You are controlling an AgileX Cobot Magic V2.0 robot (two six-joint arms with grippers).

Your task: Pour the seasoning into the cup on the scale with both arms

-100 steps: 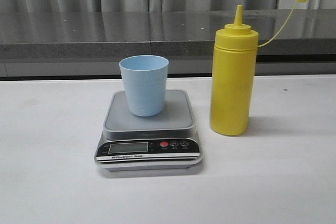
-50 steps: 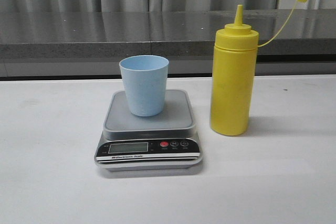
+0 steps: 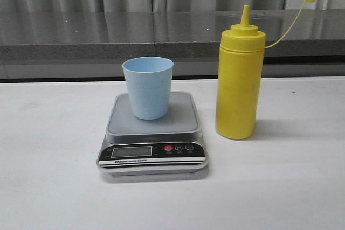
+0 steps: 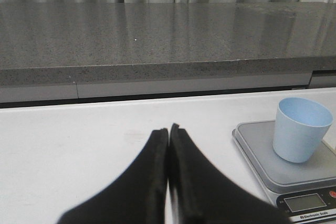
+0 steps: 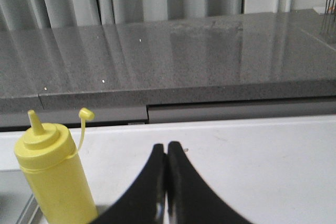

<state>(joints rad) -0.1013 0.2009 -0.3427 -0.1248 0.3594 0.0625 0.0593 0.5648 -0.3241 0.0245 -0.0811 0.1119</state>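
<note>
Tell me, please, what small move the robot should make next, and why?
Probably open the right gripper and reach toward the seasoning bottle: both grippers are shut and empty, the bottle stands untouched beside the scale, and the cup already sits on it.

The front camera looks low and level across the counter, close to the scale. Both wrist cameras face the same far ledge: the left shares the cup, the right shares the bottle.
</note>
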